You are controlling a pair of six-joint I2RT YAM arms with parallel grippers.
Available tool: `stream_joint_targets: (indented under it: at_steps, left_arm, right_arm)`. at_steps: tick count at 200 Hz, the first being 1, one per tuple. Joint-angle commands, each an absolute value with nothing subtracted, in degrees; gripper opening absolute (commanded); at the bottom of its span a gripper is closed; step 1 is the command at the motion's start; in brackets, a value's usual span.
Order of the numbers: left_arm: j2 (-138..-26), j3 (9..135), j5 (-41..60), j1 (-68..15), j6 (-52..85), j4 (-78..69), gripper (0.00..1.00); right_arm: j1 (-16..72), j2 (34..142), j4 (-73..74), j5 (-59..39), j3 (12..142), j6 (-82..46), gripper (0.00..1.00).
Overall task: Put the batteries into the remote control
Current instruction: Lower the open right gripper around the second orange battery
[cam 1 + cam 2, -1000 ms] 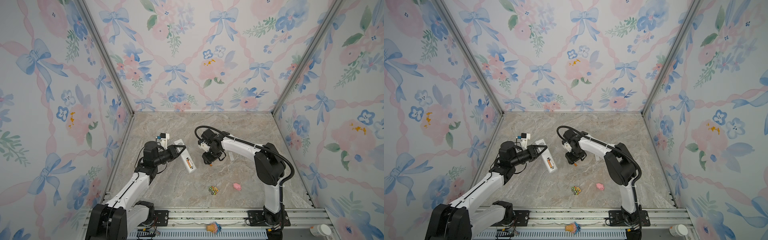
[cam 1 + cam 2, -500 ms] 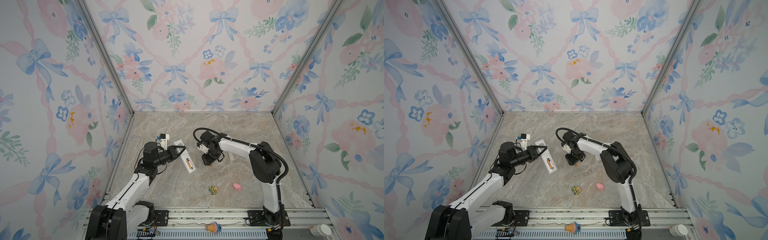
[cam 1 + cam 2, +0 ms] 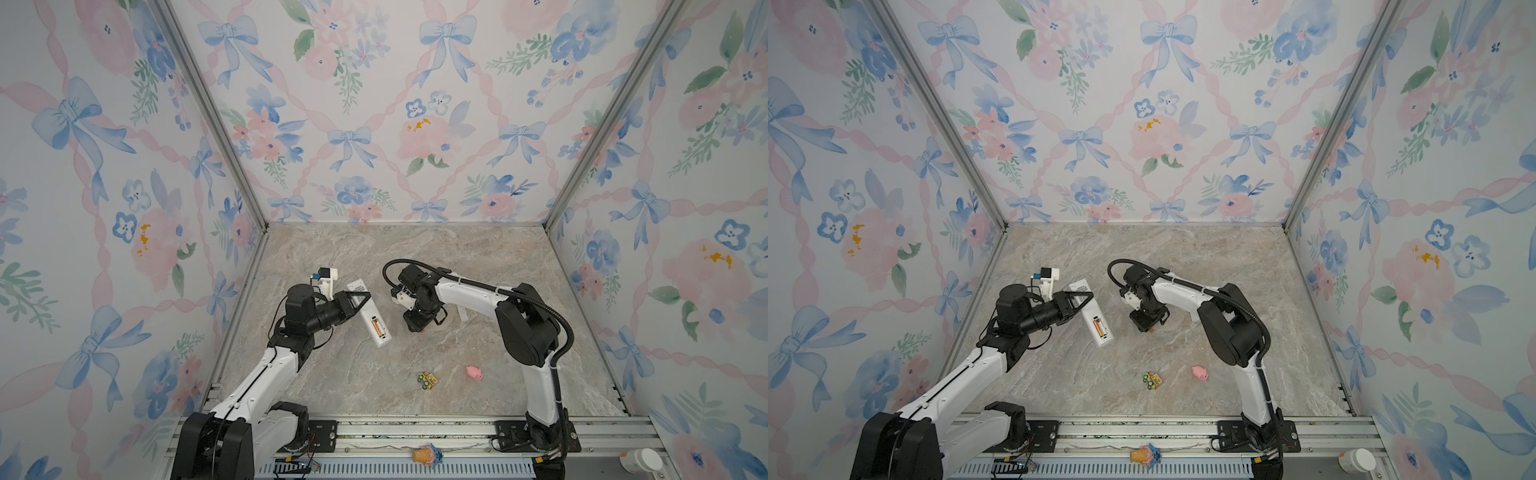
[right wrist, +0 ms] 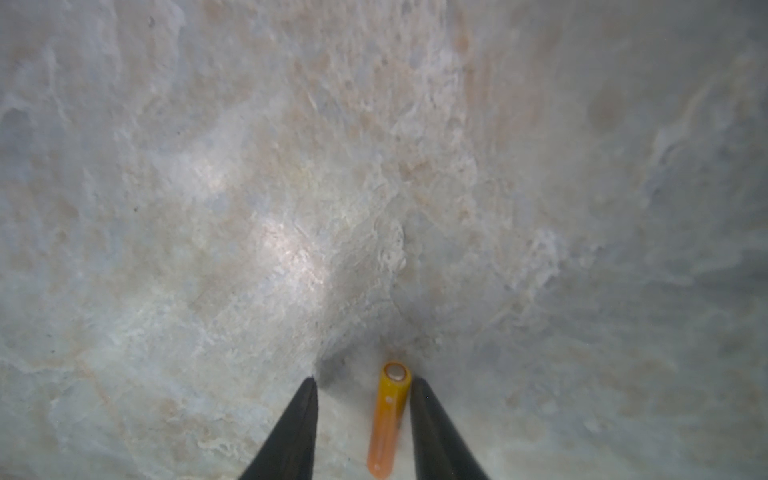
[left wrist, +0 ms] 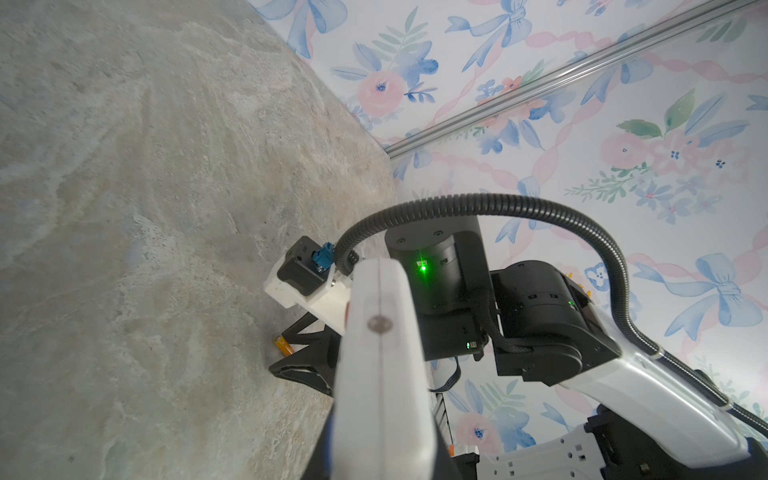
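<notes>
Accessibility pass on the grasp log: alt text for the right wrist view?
An orange battery lies on the marble-patterned table between the open black fingers of the right gripper, close against one and clear of the other. Its metal end faces the camera.

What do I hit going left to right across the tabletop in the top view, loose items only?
remote control → toy car → pink pig
</notes>
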State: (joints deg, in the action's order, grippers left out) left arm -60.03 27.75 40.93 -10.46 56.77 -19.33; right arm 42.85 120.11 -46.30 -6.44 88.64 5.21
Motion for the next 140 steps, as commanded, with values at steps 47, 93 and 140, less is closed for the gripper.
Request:
stream_joint_targets:
  at_steps: [47,93,140]
  left_arm:
    - [-60.28,28.13,41.92,-10.02,56.69,-19.99,0.0]
    - [-60.91,28.61,42.1,-9.8,56.78,-19.95,0.0]
    - [-61.17,28.85,42.41,-9.58,56.84,-19.87,0.0]
  right_arm:
    - [44.24,123.02,-50.33,-2.82,87.0,10.44,0.24]
    - [44.48,122.59,-50.57,-2.89,86.02,14.97,0.11]
    - [46.82,118.8,-46.95,-3.16,80.62,23.32,0.11]
